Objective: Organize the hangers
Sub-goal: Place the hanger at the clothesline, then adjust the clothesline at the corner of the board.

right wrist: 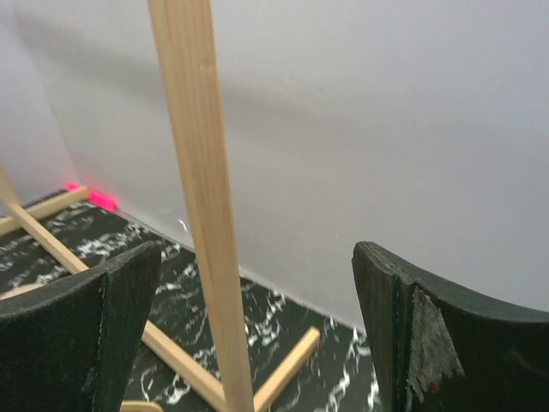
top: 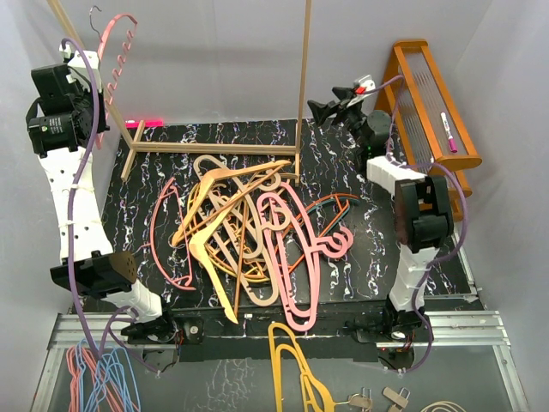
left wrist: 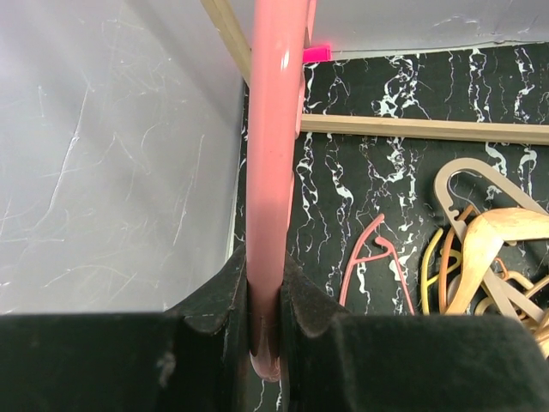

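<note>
The left wrist view is showing what the top view is not: the left tool (left wrist: 264, 300) is clamping both pads on the thick bar of one pink hanger (left wrist: 276, 129), which is rising straight out of the jaws. Only the top view is showing this hanger's notched arm and hook above the tool, beside the slanted post of the wooden rack (top: 214, 149). The other hangers (top: 249, 232), roughly a dozen in pink, salmon, tan and orange, are lying tangled in one heap on the black mat (top: 369, 249), well below and to the right of that tool. The right tool (right wrist: 257, 292) is standing wide apart, gripping nothing, with one rack upright (right wrist: 193, 172) showing ahead between its fingers.
</note>
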Available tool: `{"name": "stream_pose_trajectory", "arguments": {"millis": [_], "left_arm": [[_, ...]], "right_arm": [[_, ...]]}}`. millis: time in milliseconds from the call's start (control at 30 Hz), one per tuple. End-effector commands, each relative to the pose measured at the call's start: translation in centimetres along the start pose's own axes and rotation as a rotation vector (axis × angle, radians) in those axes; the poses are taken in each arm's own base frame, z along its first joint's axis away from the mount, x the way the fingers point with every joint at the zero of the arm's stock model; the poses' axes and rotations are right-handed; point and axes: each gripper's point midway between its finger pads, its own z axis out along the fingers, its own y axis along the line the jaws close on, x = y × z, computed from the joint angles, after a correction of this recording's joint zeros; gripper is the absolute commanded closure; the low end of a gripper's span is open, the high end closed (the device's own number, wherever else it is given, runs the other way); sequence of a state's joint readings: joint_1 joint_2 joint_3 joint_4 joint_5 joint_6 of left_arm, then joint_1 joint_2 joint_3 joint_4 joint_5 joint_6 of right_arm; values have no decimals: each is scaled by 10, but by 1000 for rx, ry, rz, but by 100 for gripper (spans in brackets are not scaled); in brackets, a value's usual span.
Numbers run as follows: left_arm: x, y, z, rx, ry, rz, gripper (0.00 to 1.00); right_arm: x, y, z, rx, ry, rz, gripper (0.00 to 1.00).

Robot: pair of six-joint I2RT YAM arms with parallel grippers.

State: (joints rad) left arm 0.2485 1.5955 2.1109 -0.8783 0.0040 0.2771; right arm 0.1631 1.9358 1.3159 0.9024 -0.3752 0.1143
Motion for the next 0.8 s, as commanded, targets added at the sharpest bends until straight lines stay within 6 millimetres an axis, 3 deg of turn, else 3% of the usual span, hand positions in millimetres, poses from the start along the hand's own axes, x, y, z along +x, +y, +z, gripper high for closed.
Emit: {"name": "stream_pose_trajectory", "arguments": {"millis": [0,367,667,767], "left_arm": [[-30,9,-27,-43,-136,-3,100],[-35,12,-19,-48,-145,17,100],[-39,15,-15,-56,-150,34,100],[-44,17,-19,-65,-164,44,100]], "right_arm": [[-60,24,16,-294,-182,26,2],[-29,40,41,-579,-106,41,2],[-11,53,63,-601,-108,42,2],[-1,55,69,-594,-108,52,9]]}}
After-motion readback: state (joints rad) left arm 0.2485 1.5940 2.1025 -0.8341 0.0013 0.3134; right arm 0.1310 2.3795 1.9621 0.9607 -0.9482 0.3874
